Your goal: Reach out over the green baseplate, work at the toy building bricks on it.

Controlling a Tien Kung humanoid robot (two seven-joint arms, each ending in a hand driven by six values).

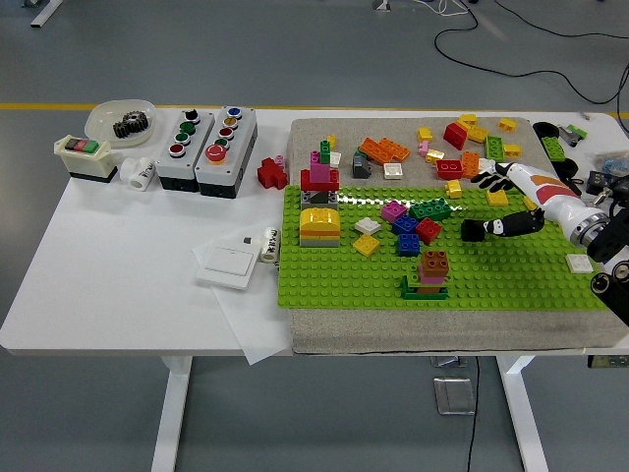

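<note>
The green baseplate lies on a grey mat at the table's right. On it stand a black brick, a brown-and-pink stack, a yellow stack, a red-and-pink tower and a cluster of pink, green, blue and red bricks. My right hand reaches in from the right, low over the plate, fingers spread and holding nothing. Its thumb points at the black brick's right side; I cannot tell if it touches. The left hand is out of view.
Several loose bricks lie on the mat behind the plate. Left of the mat are a red piece, two button boxes, a bowl with a gear, a white switch plate and a paper sheet.
</note>
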